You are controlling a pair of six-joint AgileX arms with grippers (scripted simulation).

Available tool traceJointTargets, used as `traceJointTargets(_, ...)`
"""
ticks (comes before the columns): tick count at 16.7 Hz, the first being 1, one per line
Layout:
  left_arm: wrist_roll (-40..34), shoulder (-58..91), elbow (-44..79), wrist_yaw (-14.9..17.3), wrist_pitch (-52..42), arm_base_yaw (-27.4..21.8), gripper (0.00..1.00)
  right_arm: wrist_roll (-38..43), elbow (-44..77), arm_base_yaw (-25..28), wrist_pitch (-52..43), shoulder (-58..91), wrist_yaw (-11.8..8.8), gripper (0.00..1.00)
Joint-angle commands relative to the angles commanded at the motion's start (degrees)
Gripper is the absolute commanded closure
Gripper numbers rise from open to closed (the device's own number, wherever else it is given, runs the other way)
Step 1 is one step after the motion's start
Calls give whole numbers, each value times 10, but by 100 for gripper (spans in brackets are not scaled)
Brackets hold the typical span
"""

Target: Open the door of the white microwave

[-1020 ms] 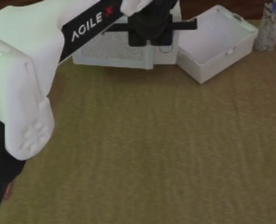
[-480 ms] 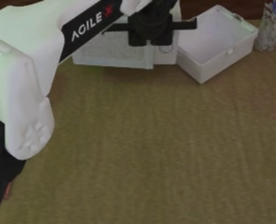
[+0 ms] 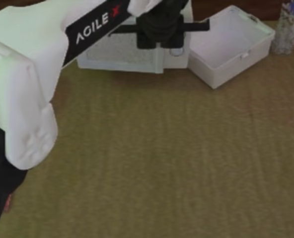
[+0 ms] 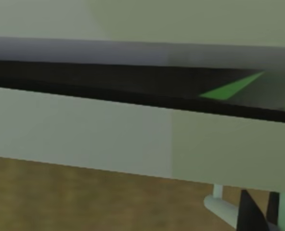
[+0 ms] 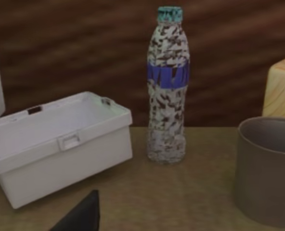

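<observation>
The white microwave (image 3: 181,60) stands at the table's far edge, left of centre. Its door (image 3: 119,55), with a grey speckled window, faces the front. My left arm reaches over it, and the black left gripper (image 3: 160,44) hangs at the door's right edge, hiding one knob. In the left wrist view the door (image 4: 84,130) fills the frame. A dark gap (image 4: 133,86) with a green glint runs along its edge, so it stands ajar. The pale bar handle (image 4: 222,206) runs between two dark fingers (image 4: 251,216) closed on it. My right gripper (image 5: 87,219) is parked outside the top view.
A white lidless bin (image 3: 231,44) sits right beside the microwave. A speckled bottle (image 3: 288,27) with a blue band stands at the far right. The right wrist view adds a grey cup (image 5: 267,168) and a wooden block (image 5: 282,91) beyond the bottle (image 5: 167,91).
My left gripper has stayed put, and the knob ring below it is still visible. The door's edge has barely moved.
</observation>
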Motion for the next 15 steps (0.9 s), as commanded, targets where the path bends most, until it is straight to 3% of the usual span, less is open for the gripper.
traceJointTargets(8, -1, 0, -2, 2, 3, -5, 100, 0, 0, 0, 0, 0, 0, 0)
traceJointTargets(15, 46, -65, -114, 20, 62, 2, 100, 0, 0, 0, 0, 0, 0, 0)
